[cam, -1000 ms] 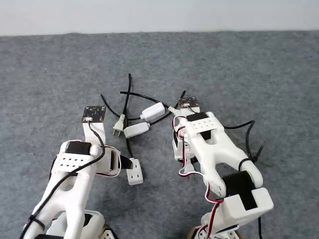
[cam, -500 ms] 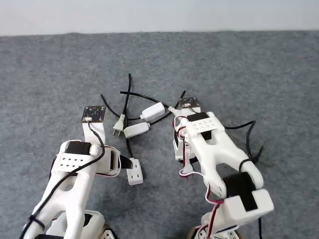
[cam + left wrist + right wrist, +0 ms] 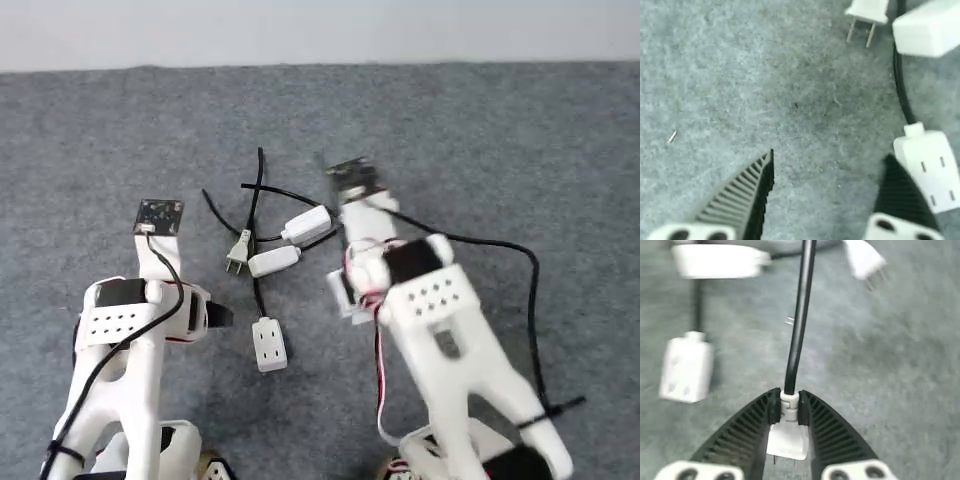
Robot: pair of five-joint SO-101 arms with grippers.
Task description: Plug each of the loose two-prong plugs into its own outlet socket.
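**One plug pinched, one plug loose beside the socket**

The outlet socket point(image 3: 268, 343) lies flat on the grey carpet point(image 3: 500, 150) between the two arms, slots facing up. A black cord point(image 3: 258, 295) leaves its far end.

The right gripper point(image 3: 787, 399) is pressed together on a white two-prong plug point(image 3: 788, 437). It pinches the plug by its sides, and the plug's own black cord point(image 3: 800, 315) runs out from between the fingers. This held plug is apart from the socket, over bare carpet on the right arm's side.

A second plug point(image 3: 238, 252) lies loose on the carpet beyond the socket, on the side away from the arms. Its two prongs point back toward the arms. Just past it are two white blocks, one point(image 3: 273, 261) right beside the loose plug and the other point(image 3: 307, 224) farther from the socket. Black cords cross around them.

The left gripper point(image 3: 830, 157) is spread wide and holds nothing. It is over bare carpet just beside the socket, with one finger point(image 3: 902, 190) at the socket's edge.
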